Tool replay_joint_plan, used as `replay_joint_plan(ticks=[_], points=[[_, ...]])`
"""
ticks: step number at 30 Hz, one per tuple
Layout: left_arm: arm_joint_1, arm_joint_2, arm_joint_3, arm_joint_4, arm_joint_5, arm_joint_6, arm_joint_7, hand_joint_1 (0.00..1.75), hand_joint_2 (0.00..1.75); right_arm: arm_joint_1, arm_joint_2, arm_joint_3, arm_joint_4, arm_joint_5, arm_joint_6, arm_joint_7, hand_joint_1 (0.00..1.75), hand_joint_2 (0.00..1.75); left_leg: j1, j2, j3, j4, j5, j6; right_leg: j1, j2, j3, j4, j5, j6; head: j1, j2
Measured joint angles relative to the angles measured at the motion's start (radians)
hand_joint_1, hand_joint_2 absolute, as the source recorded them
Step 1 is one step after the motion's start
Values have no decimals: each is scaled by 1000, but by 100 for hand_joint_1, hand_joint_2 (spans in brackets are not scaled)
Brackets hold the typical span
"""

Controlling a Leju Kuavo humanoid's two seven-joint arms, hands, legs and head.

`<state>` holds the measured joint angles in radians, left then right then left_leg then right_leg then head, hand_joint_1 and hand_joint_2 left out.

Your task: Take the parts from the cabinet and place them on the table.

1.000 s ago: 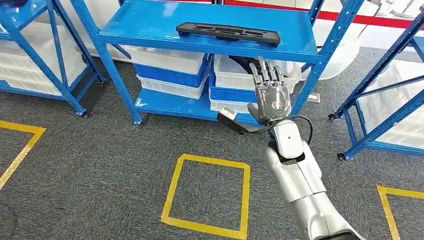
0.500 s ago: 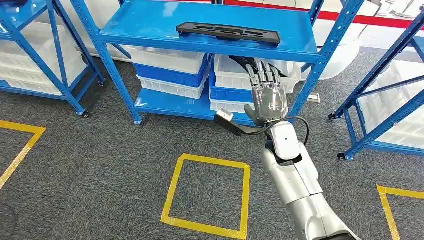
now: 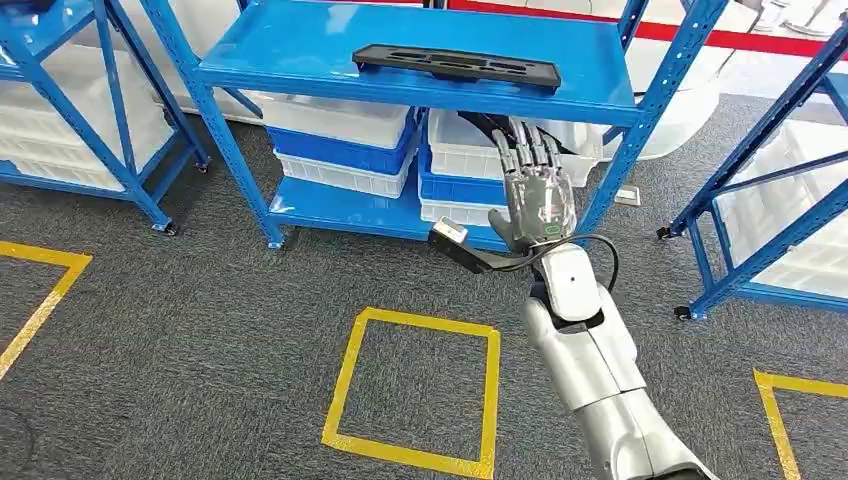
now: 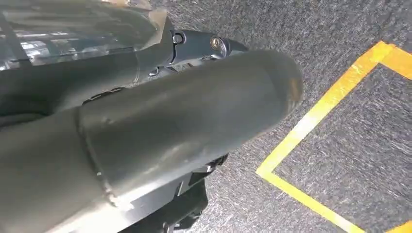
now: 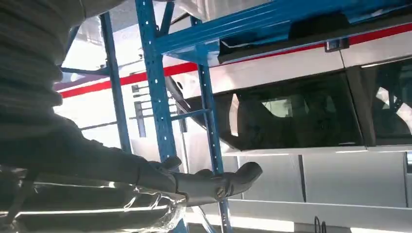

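Observation:
A long flat black part (image 3: 455, 66) lies on the top blue shelf (image 3: 300, 50) of the cabinet. My right hand (image 3: 535, 195) is raised in front of the shelf's front edge, just below the part's right end, with its fingers straight and spread and nothing in it. In the right wrist view the same hand (image 5: 204, 184) stretches out flat in front of the blue shelf (image 5: 272, 24), and the part's dark underside (image 5: 316, 24) shows above the shelf lip. My left hand hangs low over the carpet (image 4: 340, 58); dark body parts fill that view.
White and blue bins (image 3: 345, 140) stack on the lower shelf. More blue racks stand at the left (image 3: 70, 110) and right (image 3: 770, 160). Yellow tape squares (image 3: 415, 390) mark the grey carpet. A blue upright post (image 3: 625, 140) stands just right of my hand.
My right hand has stayed in about the same place near the shelf edge; its fingertips still reach the underside of the top shelf. The black part has not moved.

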<state>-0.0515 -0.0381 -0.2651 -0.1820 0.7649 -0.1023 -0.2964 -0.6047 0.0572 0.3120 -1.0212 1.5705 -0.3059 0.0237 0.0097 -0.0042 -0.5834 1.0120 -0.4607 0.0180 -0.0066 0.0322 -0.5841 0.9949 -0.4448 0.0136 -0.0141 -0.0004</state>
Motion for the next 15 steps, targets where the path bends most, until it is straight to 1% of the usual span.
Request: replay_joint_plan(ticks=[4,7,9,10,11,14,15], points=[[0,0,0,0,-2,-17,-12,0,0,4,0,0,-3,1,2,0,0,175,-2,-1,0,1,0,0,-3,0,0,0,0,1,0,0],[0,1,0,0,-2,-18,-12,0,0,6,0,0,-5,1,2,0,0,175,-6,-1,-1,3,-2,4,-7,0,0,-1,1,3,0,0],[-1,2,0,0,-3,-19,-12,0,0,6,0,0,-10,1,3,0,0,175,-8,0,-1,1,0,10,-9,1,1,-7,5,9,0,0],[-1,2,0,0,-3,-20,-12,0,0,8,0,-1,-18,1,3,0,0,175,-5,1,8,-15,7,11,-4,2,7,-12,5,10,-1,0],[-2,1,0,0,-3,-21,-11,0,0,6,-2,-2,-19,1,3,0,0,175,-3,1,9,-24,14,0,3,1,13,-21,9,0,8,0],[-2,0,0,0,-3,-21,-9,0,0,7,-4,-3,-20,1,6,0,0,175,-10,-2,10,-23,13,2,4,0,12,-21,10,2,10,0],[-2,1,0,0,-3,-21,-9,0,0,7,-4,-3,-20,1,6,0,0,175,-12,-2,10,-23,13,2,4,-1,11,-21,10,3,8,0]])
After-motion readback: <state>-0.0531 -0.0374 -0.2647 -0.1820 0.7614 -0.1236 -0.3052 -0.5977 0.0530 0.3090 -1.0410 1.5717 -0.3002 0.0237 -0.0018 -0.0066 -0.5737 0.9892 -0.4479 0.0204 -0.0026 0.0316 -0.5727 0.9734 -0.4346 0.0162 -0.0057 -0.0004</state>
